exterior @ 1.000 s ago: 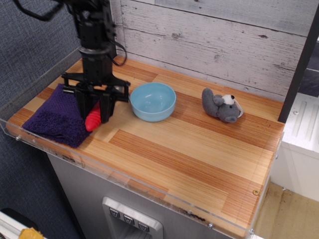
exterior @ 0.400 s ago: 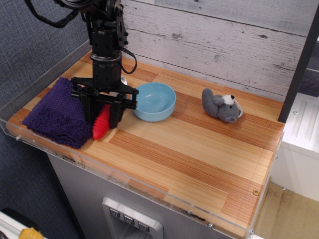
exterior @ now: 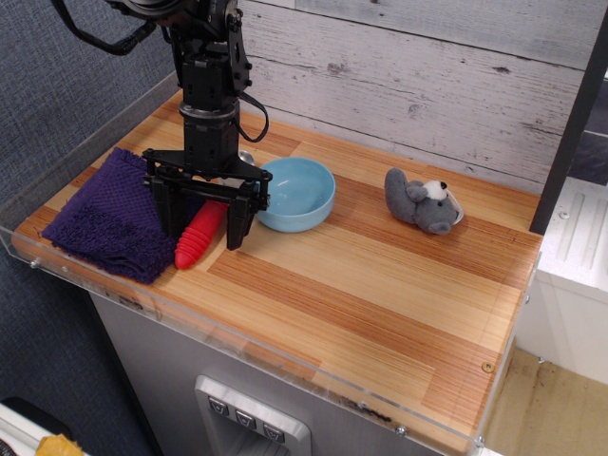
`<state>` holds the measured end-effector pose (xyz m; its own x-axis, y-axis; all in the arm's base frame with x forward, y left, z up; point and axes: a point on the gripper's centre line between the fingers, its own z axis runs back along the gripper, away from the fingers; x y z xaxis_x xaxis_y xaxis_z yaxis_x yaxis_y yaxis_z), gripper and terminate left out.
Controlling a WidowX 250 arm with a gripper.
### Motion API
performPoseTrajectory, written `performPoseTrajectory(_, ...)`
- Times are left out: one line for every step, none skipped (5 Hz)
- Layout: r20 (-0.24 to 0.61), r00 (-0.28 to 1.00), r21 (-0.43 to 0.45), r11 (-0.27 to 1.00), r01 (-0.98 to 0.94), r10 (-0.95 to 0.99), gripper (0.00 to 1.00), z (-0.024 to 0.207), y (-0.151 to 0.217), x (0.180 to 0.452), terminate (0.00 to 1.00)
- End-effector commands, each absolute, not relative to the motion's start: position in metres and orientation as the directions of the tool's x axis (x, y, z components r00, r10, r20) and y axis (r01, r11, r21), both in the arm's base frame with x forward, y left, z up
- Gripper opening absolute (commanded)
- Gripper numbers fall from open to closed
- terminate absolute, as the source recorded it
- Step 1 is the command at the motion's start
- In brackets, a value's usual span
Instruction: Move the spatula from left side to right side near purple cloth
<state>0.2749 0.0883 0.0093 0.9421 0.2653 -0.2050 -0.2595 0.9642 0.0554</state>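
Tool (exterior: 205, 218) spread wide, fingers either side of spatula (exterior: 199, 235) | spatula flat on counter (exterior: 380, 285), touching purple cloth (exterior: 104, 217) rt edge, nr front lip | blue bowl (exterior: 294, 193) just behind | open rm center/rt front | no legible txt

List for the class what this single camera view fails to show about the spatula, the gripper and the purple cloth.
- spatula: only the red handle shows; the gripper and arm cover most of its metal bowl.
- Whether either finger touches the handle: too small to tell.
- purple cloth: its right edge is hidden behind a gripper finger.
- Arm: its upper part is cut off by the top edge.
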Motion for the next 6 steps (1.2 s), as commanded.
performPoseTrajectory(-0.136, 0.934, -0.017, 0.942, -0.336, 0.331, 1.00, 0.041, 0.097, 0.270, 0.00)
performPoseTrajectory(-0.070, 0.941, -0.033, 0.942, -0.334, 0.331, 1.00, 0.076, 0.095, 0.280, 0.00)
performPoseTrajectory(-0.001, 0.958, -0.021, 0.958, -0.286, 0.286, 1.00, 0.117, 0.084, 0.287, 0.00)
performPoseTrajectory(0.062, 0.971, -0.012, 0.973, -0.230, 0.231, 1.00, 0.150, 0.067, 0.289, 0.00)
performPoseTrajectory(0.053, 0.993, 0.017, 0.994, -0.105, 0.104, 1.00, 0.158, 0.045, 0.289, 0.00)
performPoseTrajectory(0.067, 0.996, 0.053, 0.996, -0.065, 0.061, 1.00, 0.160, 0.032, 0.285, 0.00)
